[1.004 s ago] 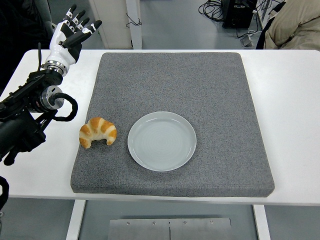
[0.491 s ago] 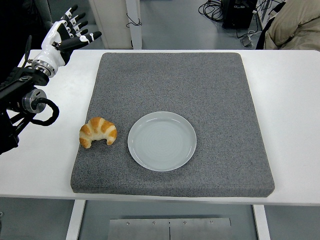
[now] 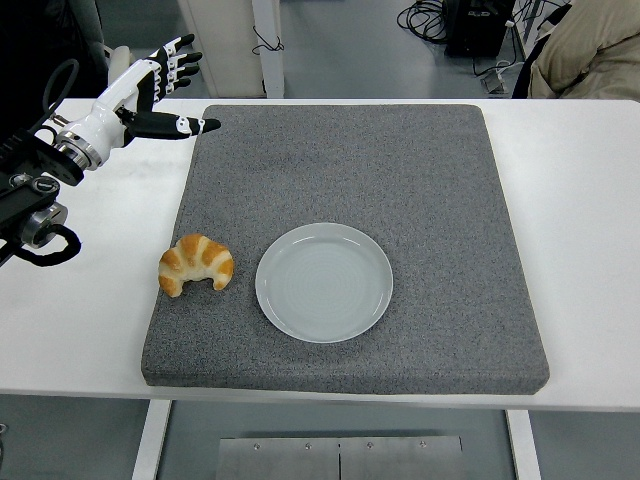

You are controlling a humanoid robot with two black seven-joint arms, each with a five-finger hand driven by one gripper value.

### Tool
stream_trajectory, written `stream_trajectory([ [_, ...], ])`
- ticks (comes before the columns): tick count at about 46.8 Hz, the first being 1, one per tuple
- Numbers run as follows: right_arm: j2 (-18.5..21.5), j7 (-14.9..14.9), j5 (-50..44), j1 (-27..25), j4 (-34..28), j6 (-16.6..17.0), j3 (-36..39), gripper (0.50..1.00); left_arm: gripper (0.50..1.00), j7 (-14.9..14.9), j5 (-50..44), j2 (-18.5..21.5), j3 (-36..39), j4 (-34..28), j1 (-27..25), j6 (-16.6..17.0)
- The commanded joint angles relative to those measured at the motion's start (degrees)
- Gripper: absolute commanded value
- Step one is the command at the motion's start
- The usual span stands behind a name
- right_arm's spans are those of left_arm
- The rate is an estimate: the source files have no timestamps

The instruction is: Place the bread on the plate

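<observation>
1. The bread [image 3: 196, 264] was a single croissant, crescent-shaped, golden-brown with paler ridged segments and a glossy crust.
2. One plate [image 3: 324, 282] lay just to its right, round, smooth and pale grey-white, with faint concentric rings and nothing on it; a narrow gap separated the two.
3. Both sat on one square grey mat [image 3: 400, 170] of coarse, speckled texture, which covered most of the smooth white table [image 3: 585, 200].
4. The croissant rested near the mat's left edge, towards the near-left corner.
5. One robot hand showed: the left hand [image 3: 150, 95], white-shelled with black finger joints, on a black arm entering from the left edge.
6. Its fingers [image 3: 180, 58] were spread apart and held nothing, the thumb stretched towards the mat's far-left corner.
7. The croissant lay well apart from that hand, nearer the table's front edge and slightly to its right.
</observation>
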Motion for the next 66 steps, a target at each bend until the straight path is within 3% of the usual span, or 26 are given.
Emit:
stream_trajectory([
  [1, 0.0, 0.0, 0.0, 0.0, 0.0, -0.01, -0.03, 1.0, 0.966, 0.1, 0.52, 2.62, 0.42, -4.21, 0.24, -0.01],
  [16, 0.0, 0.0, 0.0, 0.0, 0.0, -0.01, -0.03, 1.0, 0.966, 0.54, 8.42, 10.71, 7.45, -14.15, -0.37, -0.01],
  [25, 0.0, 0.0, 0.0, 0.0, 0.0, -0.01, -0.03, 1.0, 0.965, 3.96, 13.69, 13.08, 11.67, -16.0, -0.55, 0.07],
  [36, 0.0, 0.0, 0.0, 0.0, 0.0, -0.01, -0.03, 1.0, 0.963, 5.46, 17.92, 16.77, 11.85, -21.18, -0.2, 0.6],
  [46, 0.0, 0.0, 0.0, 0.0, 0.0, -0.01, -0.03, 1.0, 0.963, 6.34, 23.72, 17.65, 12.11, -23.3, 0.24, 1.48],
  [50, 0.0, 0.0, 0.0, 0.0, 0.0, -0.01, -0.03, 1.0, 0.963, 6.52, 25.56, 17.48, 15.18, -23.38, 0.16, 4.28],
  [59, 0.0, 0.0, 0.0, 0.0, 0.0, -0.01, -0.03, 1.0, 0.963, 6.52, 29.78, 16.78, 23.53, -24.7, 0.15, 15.62],
  [66, 0.0, 0.0, 0.0, 0.0, 0.0, -0.01, -0.03, 1.0, 0.963, 6.52, 30.05, 16.78, 24.42, -24.88, 0.15, 17.48],
])
